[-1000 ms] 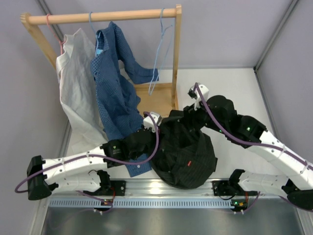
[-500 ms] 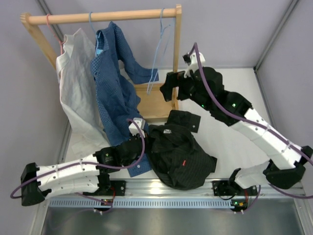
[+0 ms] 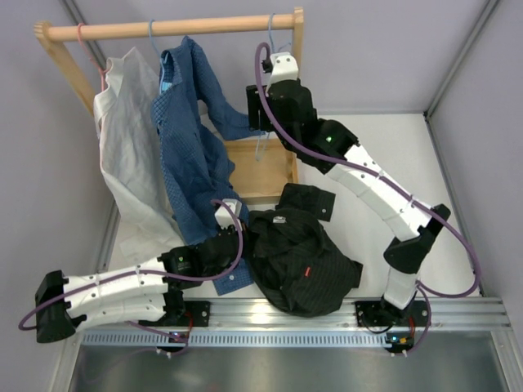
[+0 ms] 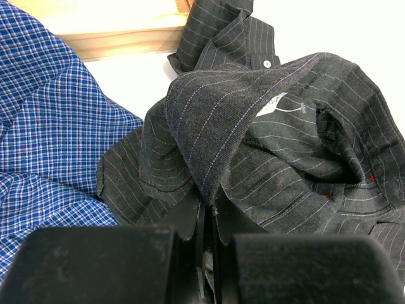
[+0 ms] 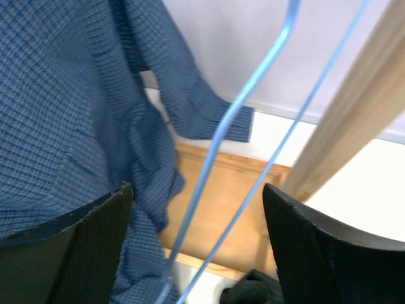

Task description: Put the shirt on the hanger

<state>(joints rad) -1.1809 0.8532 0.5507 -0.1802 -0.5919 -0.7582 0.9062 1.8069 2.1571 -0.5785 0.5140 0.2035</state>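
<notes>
The black pinstriped shirt (image 3: 304,257) lies crumpled on the white table near the front, its small red tag showing. My left gripper (image 3: 239,237) is shut on a raised fold of the shirt (image 4: 285,145), which is pinched between the fingers (image 4: 212,202). The thin light-blue hanger (image 3: 270,41) hangs by its hook from the rail's right end. My right gripper (image 3: 260,122) is raised to it and open. In the right wrist view, two of the hanger's rods (image 5: 253,95) run between the spread fingers (image 5: 196,190) without being gripped.
A wooden rack has a top rail (image 3: 163,28), a right post (image 3: 296,82) and a base board (image 3: 257,167). A blue checked shirt (image 3: 192,155) and a white shirt (image 3: 122,147) hang on it at the left. Grey walls enclose the table.
My right arm has lifted off the black shirt and swung up and back-left to the hanging hanger. My left gripper has kept its hold and drawn slightly down and to the left.
</notes>
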